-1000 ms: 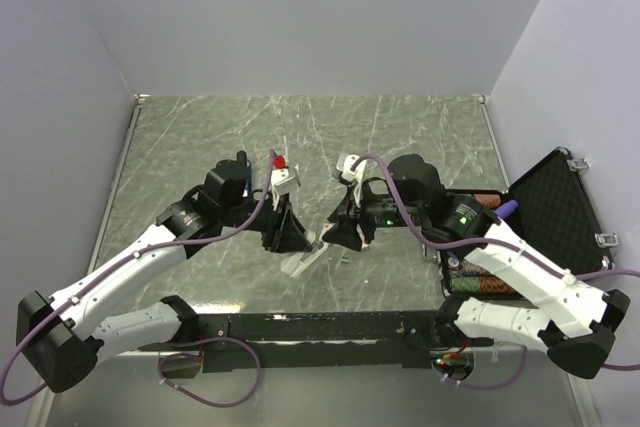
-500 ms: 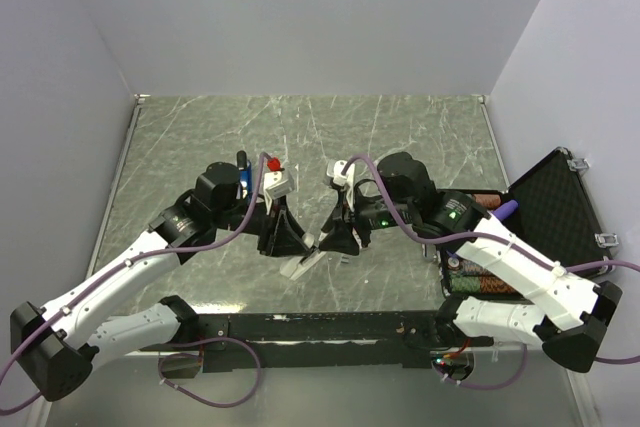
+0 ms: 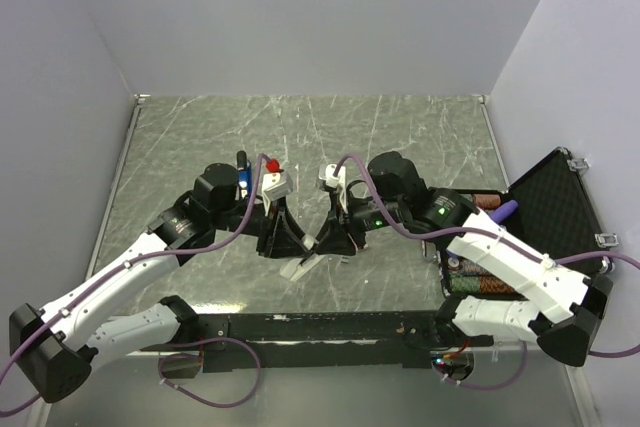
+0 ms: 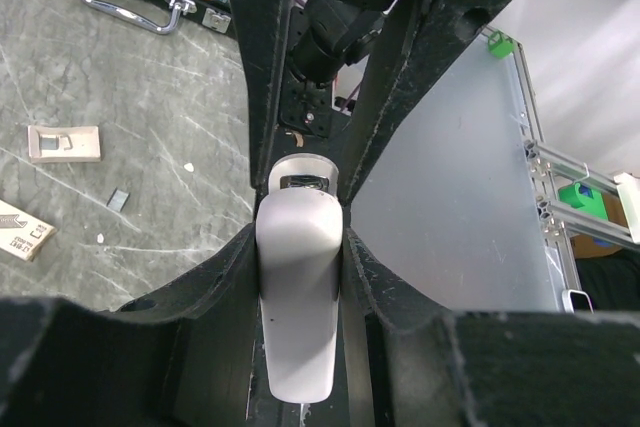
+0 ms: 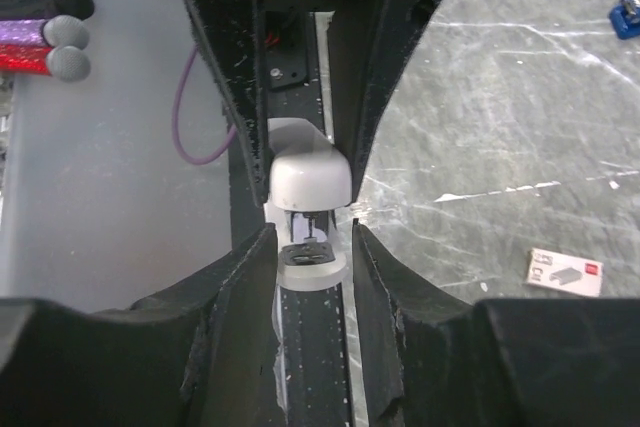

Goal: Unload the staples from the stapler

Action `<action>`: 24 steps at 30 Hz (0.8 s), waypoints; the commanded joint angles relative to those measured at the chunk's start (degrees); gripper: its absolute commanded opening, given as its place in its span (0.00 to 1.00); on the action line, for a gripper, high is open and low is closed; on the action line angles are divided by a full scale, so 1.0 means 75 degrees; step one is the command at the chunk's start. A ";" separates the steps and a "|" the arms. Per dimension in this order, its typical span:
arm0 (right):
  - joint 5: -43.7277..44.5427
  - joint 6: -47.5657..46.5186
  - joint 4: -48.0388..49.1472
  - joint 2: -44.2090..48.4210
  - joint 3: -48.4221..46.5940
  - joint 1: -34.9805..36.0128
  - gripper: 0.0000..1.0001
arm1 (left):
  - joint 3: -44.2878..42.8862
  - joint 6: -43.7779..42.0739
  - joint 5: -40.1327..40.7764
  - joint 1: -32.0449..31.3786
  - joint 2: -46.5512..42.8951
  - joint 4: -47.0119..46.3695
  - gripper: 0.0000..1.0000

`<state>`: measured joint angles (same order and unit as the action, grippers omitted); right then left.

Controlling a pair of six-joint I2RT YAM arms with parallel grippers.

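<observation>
2 grippers are sharing the stapler [image 4: 297, 347]: the left gripper [image 4: 300, 247] is clamping it steady while the right gripper [image 5: 312, 242] is straddling its end, grasp unclear.

Whitish-grey stapler [image 4: 297, 317] clamped, tilted, nr front-centre.

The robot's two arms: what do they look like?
The left arm and right arm have white shells with black joints. A purple cable loops along each. Their fingers are black and tapered; a green light glows near the right wrist.
</observation>
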<state>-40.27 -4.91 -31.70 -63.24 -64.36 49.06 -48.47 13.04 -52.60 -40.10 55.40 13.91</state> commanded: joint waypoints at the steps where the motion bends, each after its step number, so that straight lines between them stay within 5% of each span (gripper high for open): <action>1: -0.0536 -0.0049 0.0360 -0.0040 0.0108 -0.0037 0.43 | -0.0018 0.0055 -0.0253 -0.0009 -0.0226 -0.0531 0.01; 7: -0.1040 0.0068 0.0617 -0.0169 0.0366 -0.0037 0.37 | -0.0006 0.0113 -0.0311 -0.0021 -0.0249 -0.0624 0.00; 14: -0.1240 0.0185 0.0828 -0.0088 0.0659 -0.0026 0.17 | 0.0029 0.0265 -0.0253 -0.0009 -0.0390 -0.0882 0.01; 24: -0.1486 0.1052 0.1835 0.0662 0.1935 -0.0037 0.10 | 0.0076 0.1120 0.0426 -0.0021 -0.0905 -0.2051 0.01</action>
<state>-48.47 -0.16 -18.74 -60.58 -54.26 48.49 -46.15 17.32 -51.51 -40.60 52.18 12.99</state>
